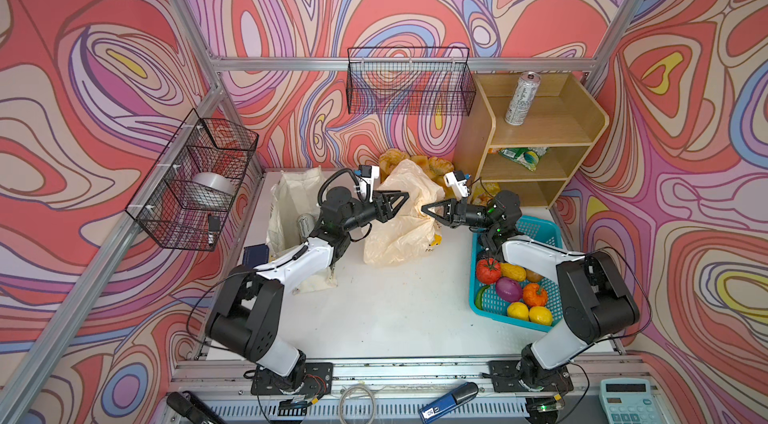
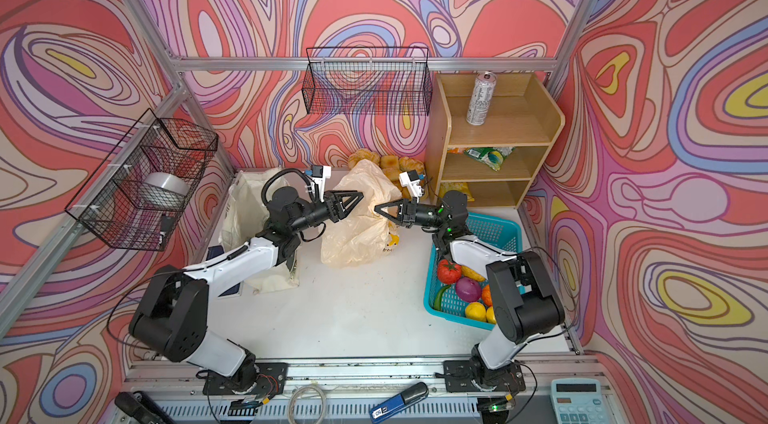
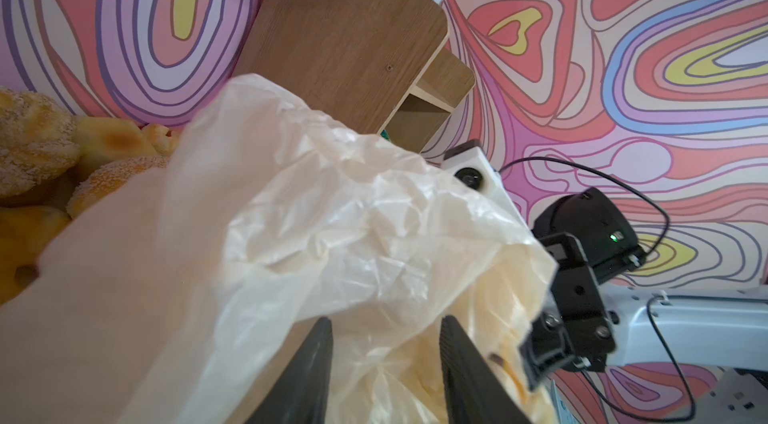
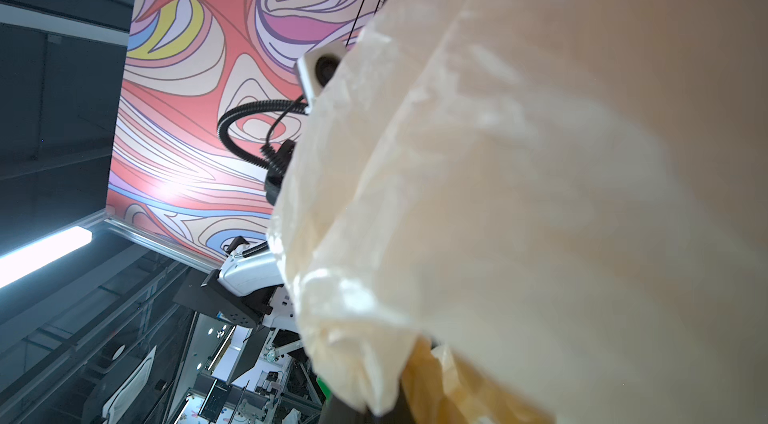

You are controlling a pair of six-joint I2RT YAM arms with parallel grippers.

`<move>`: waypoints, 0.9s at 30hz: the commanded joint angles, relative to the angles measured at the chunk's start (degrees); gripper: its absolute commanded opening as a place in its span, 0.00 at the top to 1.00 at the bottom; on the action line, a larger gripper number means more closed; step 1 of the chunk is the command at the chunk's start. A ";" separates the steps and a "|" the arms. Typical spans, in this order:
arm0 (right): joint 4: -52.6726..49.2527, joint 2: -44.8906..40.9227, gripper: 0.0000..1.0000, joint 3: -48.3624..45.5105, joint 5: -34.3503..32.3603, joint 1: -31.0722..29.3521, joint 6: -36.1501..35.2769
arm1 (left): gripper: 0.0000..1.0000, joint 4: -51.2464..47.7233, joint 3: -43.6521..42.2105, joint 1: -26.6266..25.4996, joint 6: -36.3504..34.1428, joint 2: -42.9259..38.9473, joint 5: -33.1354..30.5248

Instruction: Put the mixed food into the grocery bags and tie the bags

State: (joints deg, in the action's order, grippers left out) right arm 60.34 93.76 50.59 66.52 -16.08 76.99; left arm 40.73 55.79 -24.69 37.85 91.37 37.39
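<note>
Right tool (image 1: 424,210) tips seemingly clamped within plastic bag (image 1: 395,235) folds; contents hidden

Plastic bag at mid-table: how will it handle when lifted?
Probably floppy: the plastic bag looks thin and crumpled, sagging in folds. Likely light, since it is translucent film. Its glossy creases in the left wrist view suggest it may slip.

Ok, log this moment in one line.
left pincer: open, at plastic bag | right pincer: shut on plastic bag | can: upright on shelf
</note>
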 commanded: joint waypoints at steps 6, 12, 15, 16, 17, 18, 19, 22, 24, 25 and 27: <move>25.05 6.48 1.00 0.30 2.21 0.17 15.93 | 0.55 1.63 10.67 -6.07 1.46 11.98 -0.32; 24.80 6.76 1.00 0.74 2.27 0.17 15.78 | 0.55 5.34 14.33 -8.84 5.11 17.14 1.13; 23.86 7.19 1.00 0.74 1.18 0.26 15.15 | 0.55 5.51 13.05 -8.52 5.01 16.40 0.88; 23.47 7.17 1.00 0.84 0.82 0.26 14.79 | 0.55 5.41 11.81 -8.09 4.57 15.44 0.71; 22.90 7.10 1.00 0.89 0.51 0.26 14.36 | 0.55 5.54 10.29 -7.32 4.71 14.31 0.67; 22.16 6.81 1.00 0.85 0.37 0.26 13.74 | 0.55 6.02 8.70 -6.47 5.13 13.39 0.84; 21.20 6.43 1.00 0.83 0.21 0.28 12.96 | 0.54 6.92 6.64 -5.28 5.79 12.16 0.89; 16.76 4.77 1.00 0.53 -0.05 0.34 9.58 | 0.54 9.50 0.55 -1.62 8.10 8.47 1.34; 13.39 3.57 1.00 0.22 -0.40 0.43 6.92 | 0.54 11.03 -2.58 0.43 9.69 6.33 1.96; 11.73 2.99 1.00 0.04 -0.65 0.43 5.69 | 0.54 11.38 -3.93 1.26 10.09 5.15 2.29; 9.49 2.19 1.00 -0.22 -0.93 0.50 4.00 | 0.54 10.69 -5.61 1.96 9.85 3.01 2.60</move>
State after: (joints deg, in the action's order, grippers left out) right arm 73.91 98.70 50.61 66.83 -15.79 85.71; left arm 47.11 51.57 -23.16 45.91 98.08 38.20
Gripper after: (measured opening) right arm 0.044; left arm 0.459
